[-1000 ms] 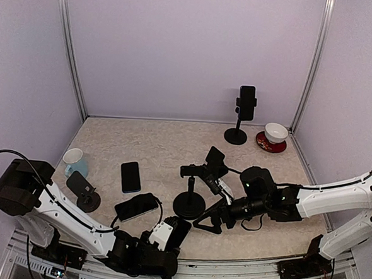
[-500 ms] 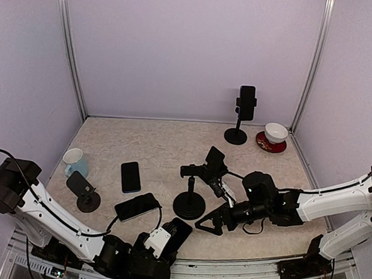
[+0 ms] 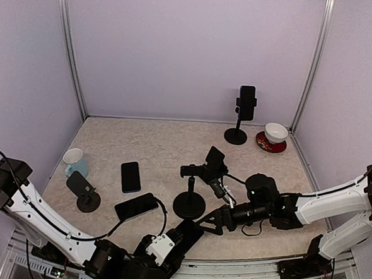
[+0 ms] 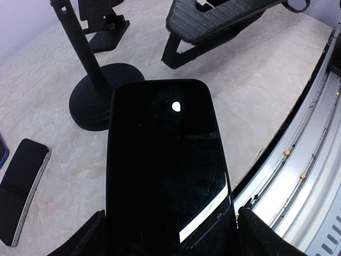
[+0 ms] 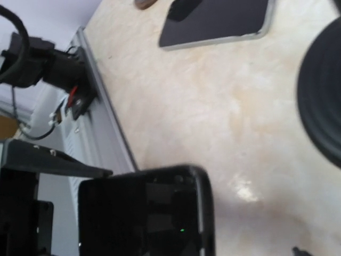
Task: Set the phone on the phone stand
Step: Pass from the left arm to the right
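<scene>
My left gripper point(image 3: 170, 243) is shut on a black phone point(image 3: 187, 231) near the table's front edge. In the left wrist view the phone point(image 4: 165, 160) lies screen up, clamped between the two fingers point(image 4: 93, 234). My right gripper point(image 3: 208, 225) stands open just right of the phone's far end, almost touching it. That far end point(image 5: 144, 213) fills the bottom of the right wrist view. The black phone stand point(image 3: 189, 203) has a round base and an empty clamp on top. It stands just behind both grippers, and its base point(image 4: 101, 101) shows beyond the phone.
Two more phones point(image 3: 131, 176) point(image 3: 136, 206) lie flat left of the stand. A small stand point(image 3: 85, 193) and a cup point(image 3: 74, 161) are at the far left. At the back right are a stand holding a phone point(image 3: 244, 111) and a bowl on a red saucer point(image 3: 275, 133). The metal table rail point(image 4: 314, 160) runs close by.
The left arm has risen and carried the phone rightward, toward the right gripper. The right gripper has shifted slightly and now sits at the phone's far end.
</scene>
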Robot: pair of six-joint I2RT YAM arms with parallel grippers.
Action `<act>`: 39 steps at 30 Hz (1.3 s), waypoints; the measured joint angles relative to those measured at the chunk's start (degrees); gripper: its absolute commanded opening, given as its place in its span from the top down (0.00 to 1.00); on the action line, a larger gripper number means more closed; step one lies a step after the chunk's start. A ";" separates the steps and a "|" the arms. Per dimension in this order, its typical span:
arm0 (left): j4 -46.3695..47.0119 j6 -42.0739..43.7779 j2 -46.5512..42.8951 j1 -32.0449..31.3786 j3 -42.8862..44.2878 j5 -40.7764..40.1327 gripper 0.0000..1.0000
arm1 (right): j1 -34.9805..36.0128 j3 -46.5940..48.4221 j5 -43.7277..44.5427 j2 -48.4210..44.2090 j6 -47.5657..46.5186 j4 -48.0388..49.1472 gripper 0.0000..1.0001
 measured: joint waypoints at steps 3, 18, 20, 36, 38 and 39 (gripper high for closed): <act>2.19 2.47 -0.28 -1.11 0.00 -0.81 0.55 | 0.00 0.00 -2.67 1.75 0.22 1.66 0.09; 8.63 11.08 -0.55 -3.48 0.00 -1.79 0.56 | 0.00 1.27 -18.73 8.33 -0.35 5.68 0.54; 9.11 11.67 -0.55 -3.54 0.00 -1.79 0.56 | 0.00 1.46 -20.52 8.98 -0.15 6.43 0.62; 11.54 14.16 -0.15 -4.42 0.17 -4.11 0.12 | 0.00 2.29 -28.26 13.88 5.97 12.00 1.00; 11.65 13.60 -0.17 -4.66 0.17 -4.90 0.06 | 0.00 2.29 -28.46 13.88 6.32 12.66 1.00; 11.63 13.53 -0.24 -4.81 0.17 -5.38 0.02 | 0.00 2.29 -28.52 13.88 6.47 12.76 1.00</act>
